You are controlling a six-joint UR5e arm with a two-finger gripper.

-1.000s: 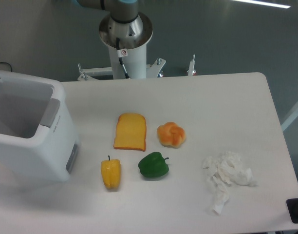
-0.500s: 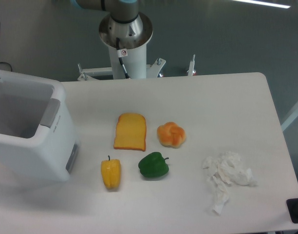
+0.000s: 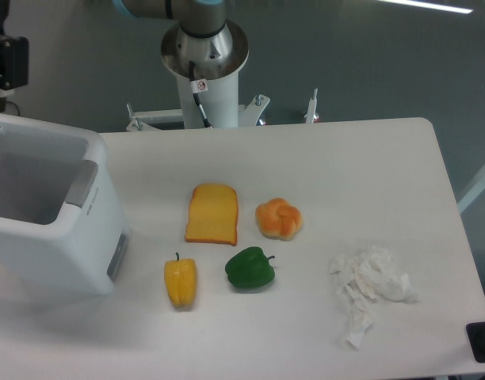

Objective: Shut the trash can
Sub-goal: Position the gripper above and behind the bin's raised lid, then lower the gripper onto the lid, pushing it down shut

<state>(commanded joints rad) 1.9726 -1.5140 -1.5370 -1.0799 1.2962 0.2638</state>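
Fixed camera view: The trash can (image 3: 56,222) sits at the left edge of the table (image 3: 353,166), partly cut off by the frame. Its top is open and the empty interior is visible. A grey tab is on its right rim and a grey panel on its right side.

The gripper (image 3: 3,67) is at the upper left corner, above the rear of the trash can. Only a dark part is visible; whether its fingers are apart or together cannot be determined.

On the table: bread slice (image 3: 212,213), bun (image 3: 279,218), yellow pepper (image 3: 180,282), green pepper (image 3: 250,269), crumpled tissue (image 3: 369,286). The arm base (image 3: 204,59) stands behind the table.
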